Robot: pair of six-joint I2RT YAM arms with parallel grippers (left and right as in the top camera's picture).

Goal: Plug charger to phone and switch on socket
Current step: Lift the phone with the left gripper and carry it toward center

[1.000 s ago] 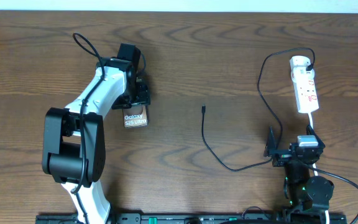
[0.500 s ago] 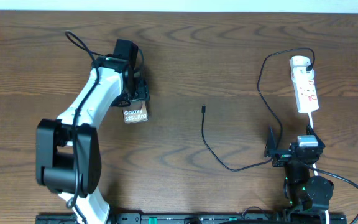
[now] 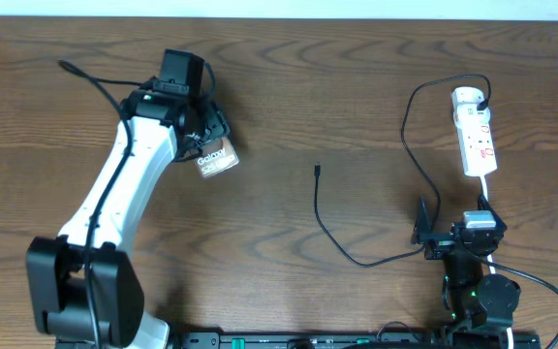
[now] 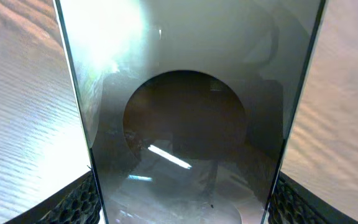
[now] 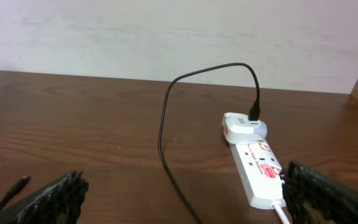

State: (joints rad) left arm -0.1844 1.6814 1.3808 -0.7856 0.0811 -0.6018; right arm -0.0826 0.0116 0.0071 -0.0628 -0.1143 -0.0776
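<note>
The phone (image 3: 215, 159) is held between the fingers of the left gripper (image 3: 207, 145), at the left rear part of the table (image 3: 289, 87). The socket (image 3: 475, 131) is laid at the right rear, lengthwise from front to back, with a plug (image 3: 483, 97) set in its rear end. The charger (image 3: 318, 204) is run from that plug leftward and forward, then curved back. Its connector tip (image 3: 317, 171) is placed near the table's middle, well apart from the phone and to its right.

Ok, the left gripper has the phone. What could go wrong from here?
The phone sits tilted in the left gripper, clamped by its edges; it may slip or twist. The charger cable runs beside the open right gripper, so a move there could snag it and drag the connector tip away.
</note>
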